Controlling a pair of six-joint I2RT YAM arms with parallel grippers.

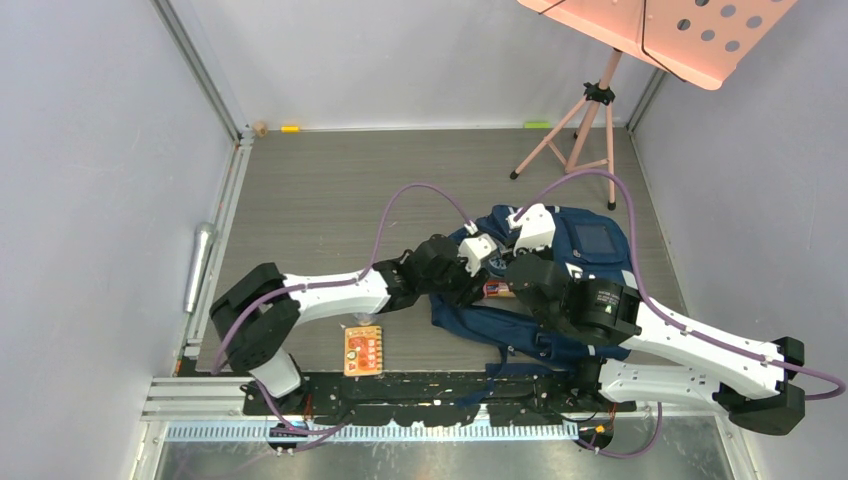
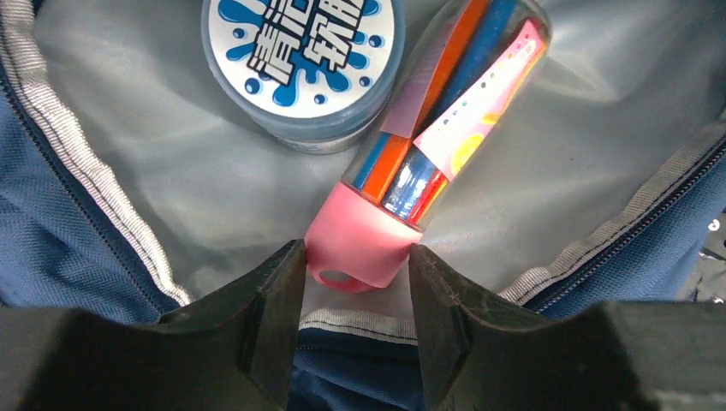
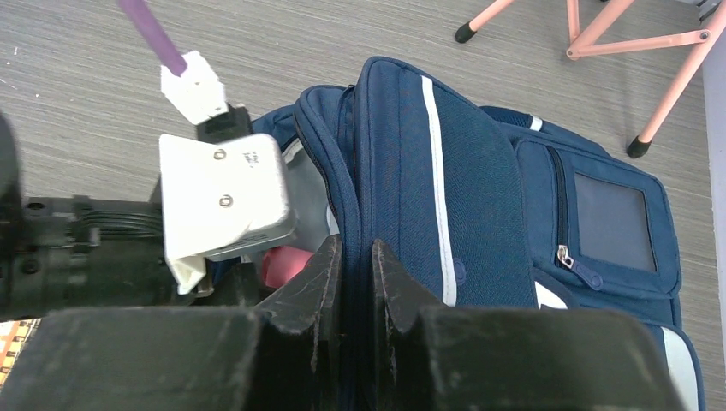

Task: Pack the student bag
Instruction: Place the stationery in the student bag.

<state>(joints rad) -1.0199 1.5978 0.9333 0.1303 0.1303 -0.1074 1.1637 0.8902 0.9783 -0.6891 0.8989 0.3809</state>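
The student bag (image 1: 590,240) lies on the table, navy with pale stripes, its main compartment open. My left gripper (image 2: 355,274) reaches into the opening, its fingertips closing on the pink cap of a clear tube (image 2: 445,111) full of coloured pens, which lies on the grey lining (image 2: 128,128). A round tin (image 2: 304,60) with a blue splash label rests beside the tube inside the bag. My right gripper (image 3: 355,257) is shut on the navy rim of the bag (image 3: 445,171) beside the opening. In the top view both grippers, left (image 1: 492,280) and right (image 1: 515,262), meet at the bag's left side.
A small orange book (image 1: 362,350) lies near the front edge, left of the bag. A pink music stand (image 1: 585,120) has its tripod on the table behind the bag. A silver cylinder (image 1: 200,265) lies along the left wall rail.
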